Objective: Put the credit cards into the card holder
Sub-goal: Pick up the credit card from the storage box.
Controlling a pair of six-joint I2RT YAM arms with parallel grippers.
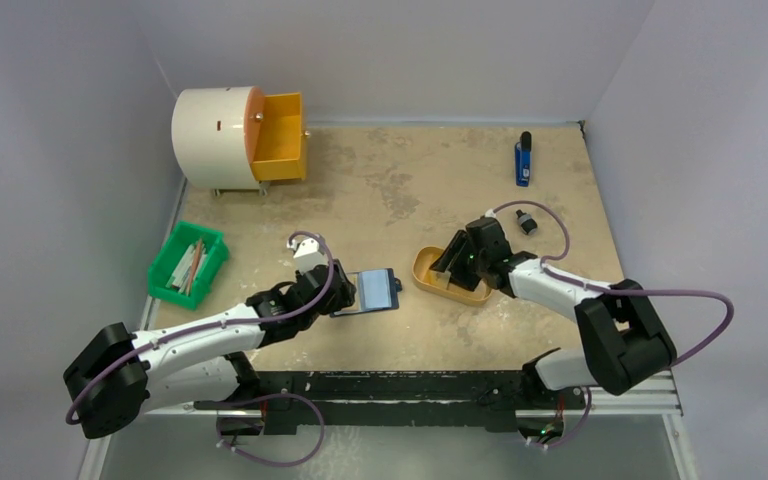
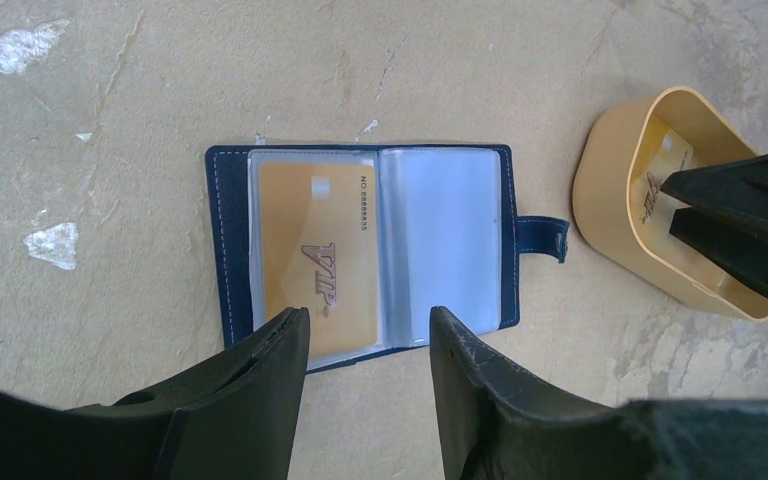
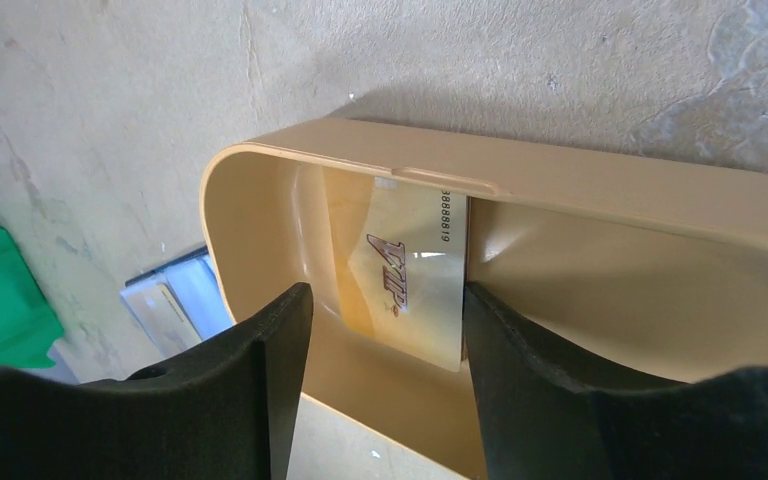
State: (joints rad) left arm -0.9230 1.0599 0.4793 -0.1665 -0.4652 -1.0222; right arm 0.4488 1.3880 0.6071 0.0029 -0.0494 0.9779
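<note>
The navy card holder (image 1: 375, 290) lies open on the table; in the left wrist view (image 2: 222, 250) a tan credit card (image 2: 315, 255) sits in its left clear pocket, and the right pocket (image 2: 440, 245) looks bare. My left gripper (image 1: 345, 290) is open and empty, its tips (image 2: 368, 330) at the holder's near edge. A second credit card (image 3: 410, 270) leans inside the orange oval tray (image 3: 460, 150). My right gripper (image 3: 385, 310) is open over the tray (image 1: 422, 268), one finger on each side of that card's lower edge, not closed on it.
A green bin (image 1: 188, 263) with long sticks stands at the left edge. A white drum with an open orange drawer (image 1: 278, 138) is at the back left. A blue object (image 1: 524, 160) and a small black object (image 1: 527, 222) lie at the back right.
</note>
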